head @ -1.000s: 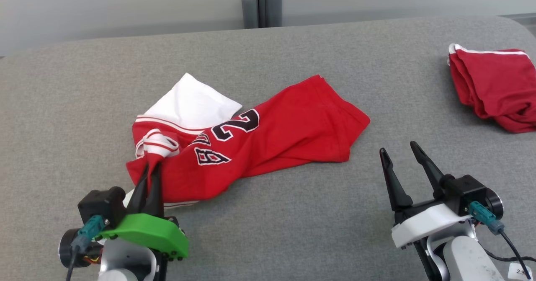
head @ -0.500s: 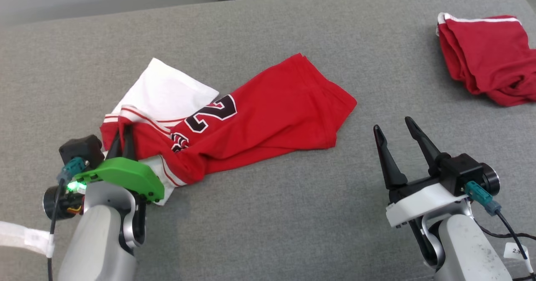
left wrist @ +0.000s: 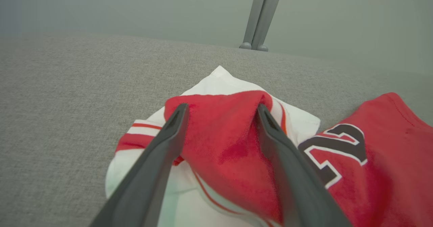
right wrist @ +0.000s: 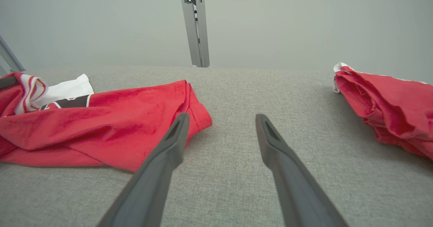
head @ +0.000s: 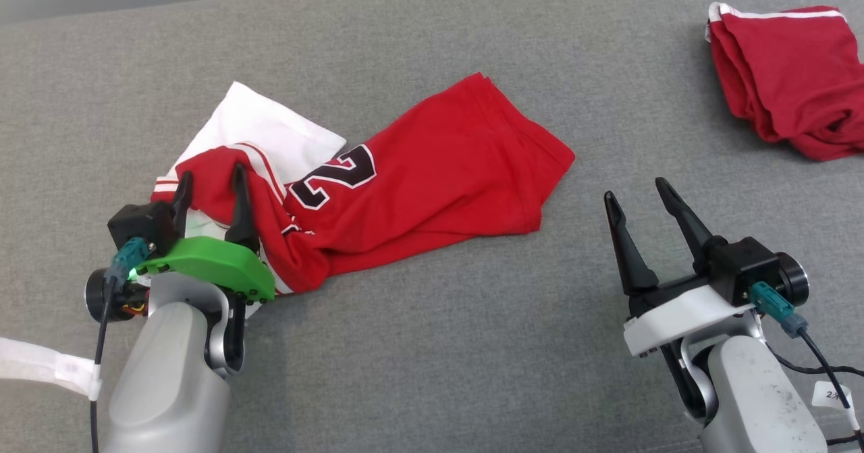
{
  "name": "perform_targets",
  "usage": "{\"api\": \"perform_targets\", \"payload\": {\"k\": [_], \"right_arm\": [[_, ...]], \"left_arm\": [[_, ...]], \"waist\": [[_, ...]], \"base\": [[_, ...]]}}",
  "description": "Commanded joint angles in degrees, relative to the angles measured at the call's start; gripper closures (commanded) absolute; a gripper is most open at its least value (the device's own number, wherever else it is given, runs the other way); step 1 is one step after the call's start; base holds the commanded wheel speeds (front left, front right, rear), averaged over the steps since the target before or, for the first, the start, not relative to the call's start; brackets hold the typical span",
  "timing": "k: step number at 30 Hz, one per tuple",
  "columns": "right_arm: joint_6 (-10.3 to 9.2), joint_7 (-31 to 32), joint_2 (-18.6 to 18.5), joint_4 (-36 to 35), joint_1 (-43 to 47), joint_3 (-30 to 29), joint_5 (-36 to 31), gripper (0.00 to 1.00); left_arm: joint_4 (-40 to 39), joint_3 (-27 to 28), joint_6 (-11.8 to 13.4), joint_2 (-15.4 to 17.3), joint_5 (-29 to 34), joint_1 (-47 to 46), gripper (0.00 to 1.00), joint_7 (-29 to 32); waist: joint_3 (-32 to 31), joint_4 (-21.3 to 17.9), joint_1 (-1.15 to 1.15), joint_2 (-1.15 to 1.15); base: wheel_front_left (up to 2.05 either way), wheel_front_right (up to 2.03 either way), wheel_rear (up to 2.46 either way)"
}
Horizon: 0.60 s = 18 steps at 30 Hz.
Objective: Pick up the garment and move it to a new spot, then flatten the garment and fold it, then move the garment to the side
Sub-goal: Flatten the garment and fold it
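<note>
In the head view the red garment (head: 432,169) lies crumpled across the middle left of the grey surface (head: 432,358), its white part (head: 263,125) towards the upper left and a black numeral (head: 337,179) facing up. The left gripper (head: 210,176) sits at the lower left over the garment's near end, jaws apart, with a raised fold of red cloth between them. The right gripper (head: 636,190) is at the lower right above bare surface, jaws apart with nothing between them. A second red garment (head: 783,75) lies bunched in the upper right corner.

In the left wrist view the red fold fills the gap between the two spread jaws, white cloth below and behind it and the numeral at the right.

In the right wrist view the jaws stand wide over bare grey. The garment's hem lies at the left, just beside one finger. The second red garment is at the far right.
</note>
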Motion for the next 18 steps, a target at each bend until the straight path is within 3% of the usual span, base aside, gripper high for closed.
{"api": "perform_targets", "payload": {"k": [1, 7, 18], "right_arm": [[-0.07, -0.3, -0.2, 0.3, 0.3, -0.3, -0.4, 0.00], [-0.07, -0.3, -0.2, 0.3, 1.2, -1.0, -0.5, 0.00], [-0.07, -0.3, -0.2, -0.3, 4.4, -1.6, 0.9, 0.00]], "left_arm": [[0.2, -0.2, -0.6, 0.1, 0.6, -0.5, 0.00, -1.1], [-2.2, 0.7, -1.6, -0.8, 0.9, 2.7, 0.00, -3.1], [-13.5, 4.6, -1.7, -2.5, 2.2, 15.1, 0.00, -3.2]], "waist": [[-0.8, 0.8, 0.00, 0.00], [-2.7, 2.6, 0.00, 0.00], [-6.5, 4.4, 0.00, 0.00]], "base": [[0.00, 0.00, 0.00], [0.00, 0.00, 0.00], [0.00, 0.00, 0.00]]}}
